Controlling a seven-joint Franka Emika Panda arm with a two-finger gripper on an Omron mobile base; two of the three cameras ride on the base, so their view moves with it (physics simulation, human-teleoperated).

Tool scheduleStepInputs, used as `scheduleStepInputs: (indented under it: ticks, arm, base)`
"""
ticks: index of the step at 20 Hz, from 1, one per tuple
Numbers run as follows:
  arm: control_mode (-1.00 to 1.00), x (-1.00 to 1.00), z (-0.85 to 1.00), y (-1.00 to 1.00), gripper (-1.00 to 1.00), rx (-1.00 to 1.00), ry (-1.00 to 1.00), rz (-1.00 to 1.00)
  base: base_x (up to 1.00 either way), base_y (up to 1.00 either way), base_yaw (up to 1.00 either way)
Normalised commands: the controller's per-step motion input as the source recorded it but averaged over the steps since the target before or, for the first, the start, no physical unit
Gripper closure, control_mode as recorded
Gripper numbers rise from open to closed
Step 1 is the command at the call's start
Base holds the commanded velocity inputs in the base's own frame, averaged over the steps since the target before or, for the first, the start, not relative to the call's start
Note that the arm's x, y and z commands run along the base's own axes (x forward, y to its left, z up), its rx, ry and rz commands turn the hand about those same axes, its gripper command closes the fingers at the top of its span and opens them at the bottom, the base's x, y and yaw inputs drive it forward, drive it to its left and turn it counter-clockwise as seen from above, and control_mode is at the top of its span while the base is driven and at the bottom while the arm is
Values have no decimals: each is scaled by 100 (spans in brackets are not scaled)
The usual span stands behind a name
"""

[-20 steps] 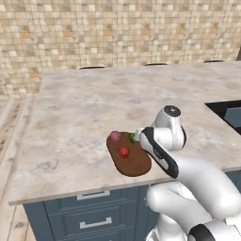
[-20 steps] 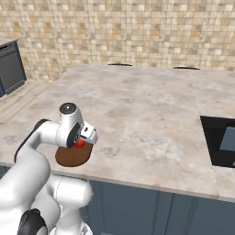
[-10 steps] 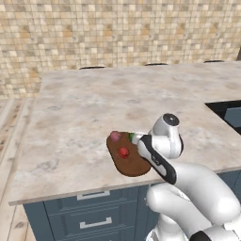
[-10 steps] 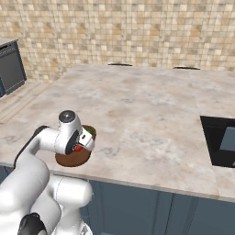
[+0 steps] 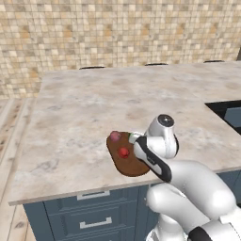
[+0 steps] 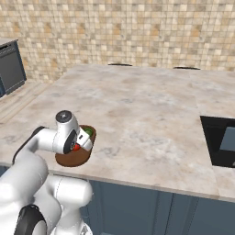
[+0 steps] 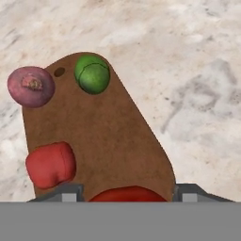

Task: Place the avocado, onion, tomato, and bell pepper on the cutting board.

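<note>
Jaws pinch a red vegetable point(image 7: 128, 193) low over the cutting board point(image 7: 108, 136); it should be released only once it rests on bare wood, clear of the avocado point(image 7: 92, 74).

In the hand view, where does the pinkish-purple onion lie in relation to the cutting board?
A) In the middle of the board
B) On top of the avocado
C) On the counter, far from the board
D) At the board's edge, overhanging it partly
D: the onion sits at the rim of the cutting board, part of it over the counter, beside the avocado and apart from it.
</note>
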Motion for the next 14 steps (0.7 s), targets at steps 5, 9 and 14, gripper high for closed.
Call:
scheduleStepInputs:
  ticks: [5, 9, 14]
  arm:
    - [-100, 8, -23, 4, 100, 0, 0, -2]
    - [-100, 7, -23, 8, 100, 0, 0, -3]
    - [-100, 8, -22, 1, 100, 0, 0, -3]
  base:
    - [0, 0, 0]
    - [0, 0, 0]
    - [0, 0, 0]
